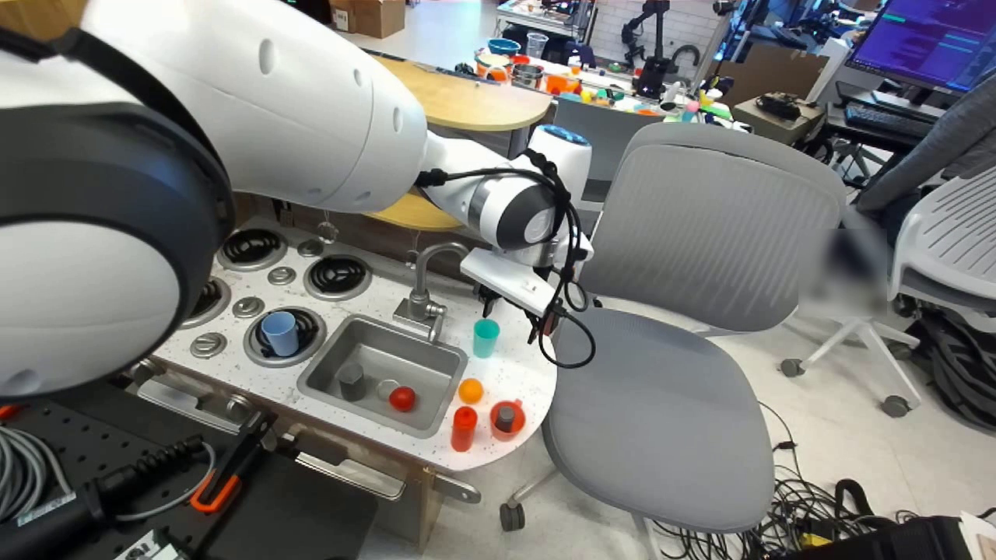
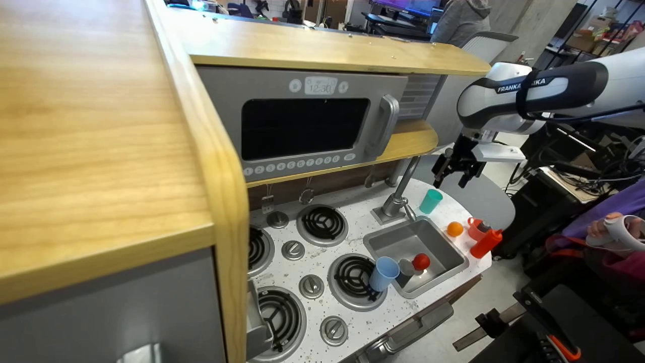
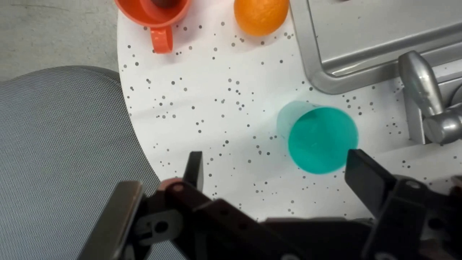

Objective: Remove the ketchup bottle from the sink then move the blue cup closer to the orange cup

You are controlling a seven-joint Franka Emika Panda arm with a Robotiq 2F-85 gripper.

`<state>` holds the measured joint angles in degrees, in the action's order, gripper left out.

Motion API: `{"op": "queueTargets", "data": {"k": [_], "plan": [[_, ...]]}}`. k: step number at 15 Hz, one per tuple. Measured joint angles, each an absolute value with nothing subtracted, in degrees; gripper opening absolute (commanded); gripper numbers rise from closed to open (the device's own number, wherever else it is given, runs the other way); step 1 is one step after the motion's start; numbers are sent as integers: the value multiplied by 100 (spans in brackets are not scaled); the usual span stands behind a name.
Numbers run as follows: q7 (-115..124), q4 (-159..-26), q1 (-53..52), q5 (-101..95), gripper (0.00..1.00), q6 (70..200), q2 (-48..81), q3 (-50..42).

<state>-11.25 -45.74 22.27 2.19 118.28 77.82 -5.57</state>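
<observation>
In an exterior view we have the ketchup bottle (image 1: 464, 431) on the counter (image 1: 517, 375) beside the orange cup (image 1: 514, 433), out of the sink (image 1: 405, 362): we judge step 1 done. In an exterior view the blue cup (image 2: 384, 275) sits on a burner (image 2: 348, 282), sink between it and the orange cup; step 2 looks pending. Wrist view: our gripper (image 3: 276, 169) is spread, empty, near the teal cup (image 3: 322, 141).

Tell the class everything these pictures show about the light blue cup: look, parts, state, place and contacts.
The light blue cup is plain and looks like plastic, with a round rim and no handle visible. It stands upright, mouth up, on the black coil of the burner beside the sink. Nothing else appears to touch it; the gripper is well away. Any contents cannot be made out.
</observation>
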Motion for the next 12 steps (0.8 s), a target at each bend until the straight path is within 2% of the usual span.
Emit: {"op": "queueTargets", "data": {"k": [12], "plan": [[-1057,-3878,2226,124,100,11560,8299,-602]]}}
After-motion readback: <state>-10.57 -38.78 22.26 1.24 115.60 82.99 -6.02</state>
